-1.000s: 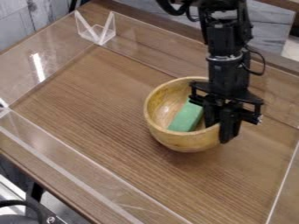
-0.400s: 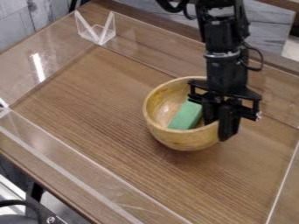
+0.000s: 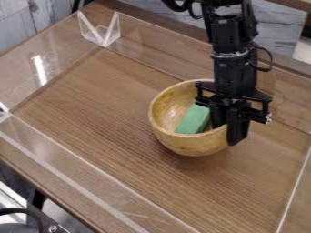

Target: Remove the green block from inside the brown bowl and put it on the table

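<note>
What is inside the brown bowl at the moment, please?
The green block lies inside the brown bowl, tilted against its wall. One finger of the claw reaches in and covers the block's right end.

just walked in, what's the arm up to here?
The single arm has its claw over the right rim of the brown bowl, one finger inside and one outside, shut on the bowl's wall. The block sits tilted against the bowl's inner wall and has not been lifted out. The table around the bowl is where it should end up.
</note>
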{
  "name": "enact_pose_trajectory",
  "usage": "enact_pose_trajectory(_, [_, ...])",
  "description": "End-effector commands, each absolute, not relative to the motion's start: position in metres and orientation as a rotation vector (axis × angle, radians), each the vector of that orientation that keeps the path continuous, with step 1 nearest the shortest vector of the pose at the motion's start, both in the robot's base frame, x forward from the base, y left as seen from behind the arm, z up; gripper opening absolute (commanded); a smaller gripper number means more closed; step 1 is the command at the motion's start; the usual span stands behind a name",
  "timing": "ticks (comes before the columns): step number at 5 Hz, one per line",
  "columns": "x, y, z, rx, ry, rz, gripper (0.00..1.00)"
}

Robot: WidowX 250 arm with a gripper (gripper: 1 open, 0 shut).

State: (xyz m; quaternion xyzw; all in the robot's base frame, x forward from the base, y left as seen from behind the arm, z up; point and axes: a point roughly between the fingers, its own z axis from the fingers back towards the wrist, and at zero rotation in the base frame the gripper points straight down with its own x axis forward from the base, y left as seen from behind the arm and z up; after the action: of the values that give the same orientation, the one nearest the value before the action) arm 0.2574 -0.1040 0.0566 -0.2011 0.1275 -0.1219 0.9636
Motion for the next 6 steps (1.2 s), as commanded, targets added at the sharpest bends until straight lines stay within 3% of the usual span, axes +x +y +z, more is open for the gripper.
enact_pose_trajectory(1, [0.2521, -0.1113, 0.0484, -0.471, 0.299, -0.266, 0.0])
enact_pose_trajectory(6, [0.2553, -0.1097, 0.0515, -0.5, 0.3, -0.261, 0.0])
